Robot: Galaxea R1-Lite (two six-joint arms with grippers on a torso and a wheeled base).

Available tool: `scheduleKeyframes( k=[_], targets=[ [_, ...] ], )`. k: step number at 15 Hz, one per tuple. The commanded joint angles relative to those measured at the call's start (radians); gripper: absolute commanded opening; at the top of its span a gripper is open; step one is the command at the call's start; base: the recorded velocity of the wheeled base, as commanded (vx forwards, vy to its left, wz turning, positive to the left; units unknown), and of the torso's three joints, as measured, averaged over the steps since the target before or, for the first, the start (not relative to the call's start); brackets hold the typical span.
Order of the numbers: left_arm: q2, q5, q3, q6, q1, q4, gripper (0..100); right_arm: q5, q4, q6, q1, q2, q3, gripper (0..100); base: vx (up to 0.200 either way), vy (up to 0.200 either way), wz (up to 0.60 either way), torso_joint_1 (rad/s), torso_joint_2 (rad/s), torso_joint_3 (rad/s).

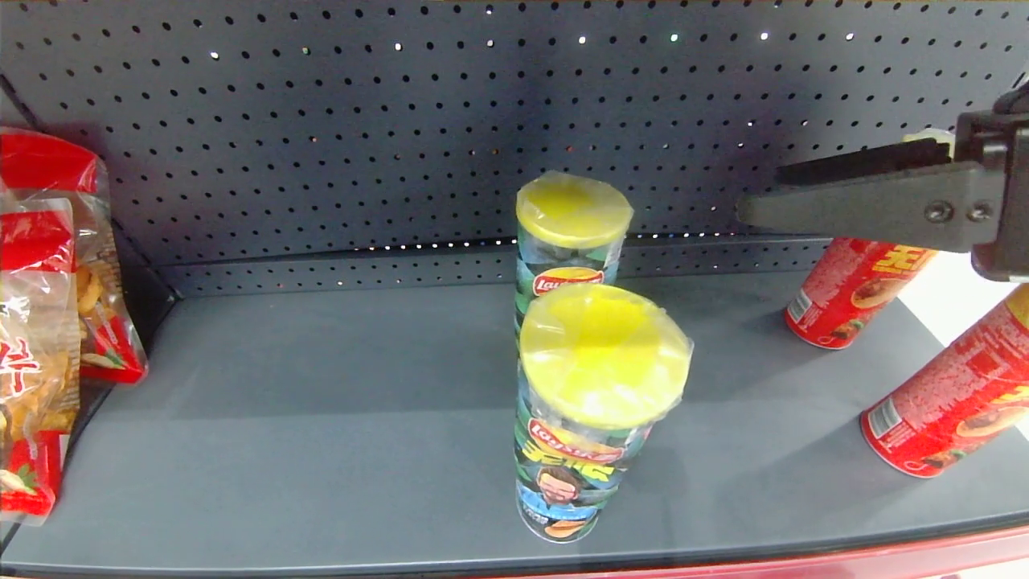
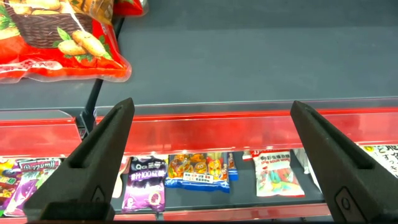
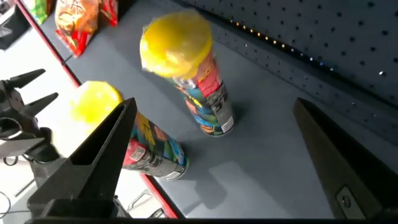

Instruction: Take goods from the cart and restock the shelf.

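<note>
Two chip cans with yellow lids stand upright mid-shelf, one behind the other: the front can [image 1: 599,402] [image 3: 134,140] near the shelf's edge and the rear can [image 1: 569,233] [image 3: 189,78] closer to the pegboard. My right gripper [image 1: 760,193] [image 3: 214,106] hangs open to the right of the rear can at lid height, apart from it and holding nothing. My left gripper [image 2: 211,162] [image 3: 43,86] is open and empty, out in front of the shelf's red front edge [image 2: 205,127], near shelf level.
Two red chip cans [image 1: 852,289] [image 1: 949,402] stand at the shelf's right end. Red snack bags [image 1: 48,322] [image 2: 56,43] fill the left end. The grey shelf board [image 1: 321,386] is bare between them. Small snack packs [image 2: 199,171] lie on a lower shelf.
</note>
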Motion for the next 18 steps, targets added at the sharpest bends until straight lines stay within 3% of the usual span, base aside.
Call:
scheduleKeyframes(
  k=[1, 9, 18],
  targets=[
    [0.002, -0.001, 0.0, 0.0, 0.0, 0.0, 100, -0.001, 0.004, -0.001, -0.002, -0.044, 0.008, 100, 0.0, 0.0, 0.0, 0.0, 0.0, 0.0],
    [0.002, -0.001, 0.0, 0.0, 0.0, 0.0, 100, -0.019, -0.001, 0.0, 0.071, -0.26, 0.246, 100, 0.0, 0.0, 0.0, 0.0, 0.0, 0.0],
    [0.002, -0.001, 0.0, 0.0, 0.0, 0.0, 100, -0.014, -0.062, -0.003, 0.387, -0.257, 0.416, 100, 0.0, 0.0, 0.0, 0.0, 0.0, 0.0]
  ],
)
